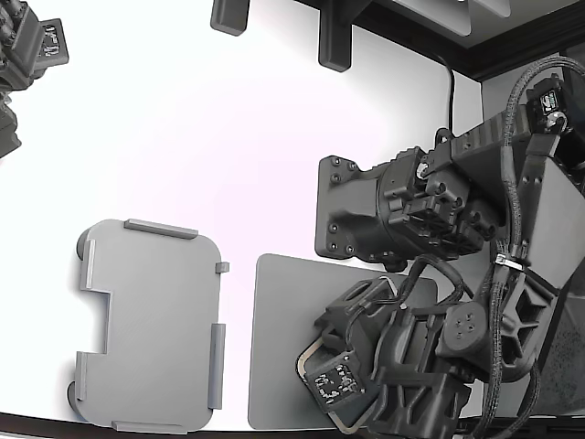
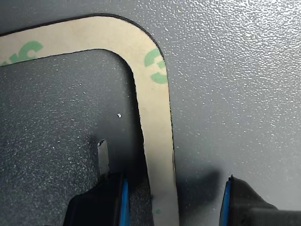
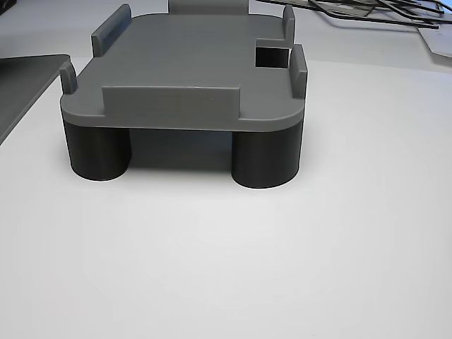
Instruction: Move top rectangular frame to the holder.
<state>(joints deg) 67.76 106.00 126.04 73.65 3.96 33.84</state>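
The rectangular frame (image 2: pixel 155 108) is a thin beige strip with green marks, lying flat on a dark grey mat (image 2: pixel 235 84). The wrist view shows one rounded corner and one side of it. My gripper (image 2: pixel 174 202) is open, low over the mat. One finger (image 2: pixel 110 202) is inside the frame's hollow and the other outside, so the strip runs between them, untouched. In the exterior view my gripper (image 1: pixel 334 389) hangs over the mat's (image 1: pixel 279 338) right part, and only a thin pale edge of the frame (image 1: pixel 302 364) shows. The holder (image 1: pixel 151 325), a light grey tray with raised tabs, stands empty to the exterior view's left; it also shows in the other view (image 3: pixel 183 78).
The holder stands on dark round legs (image 3: pixel 265 159) on the white table (image 3: pixel 226 254). My arm's base (image 1: pixel 366 210) sits behind the mat. A second arm (image 1: pixel 27 55) is at the exterior view's top left. Black mounts (image 1: pixel 334 41) line the far edge. Thin black frames (image 3: pixel 381 14) lie behind the holder.
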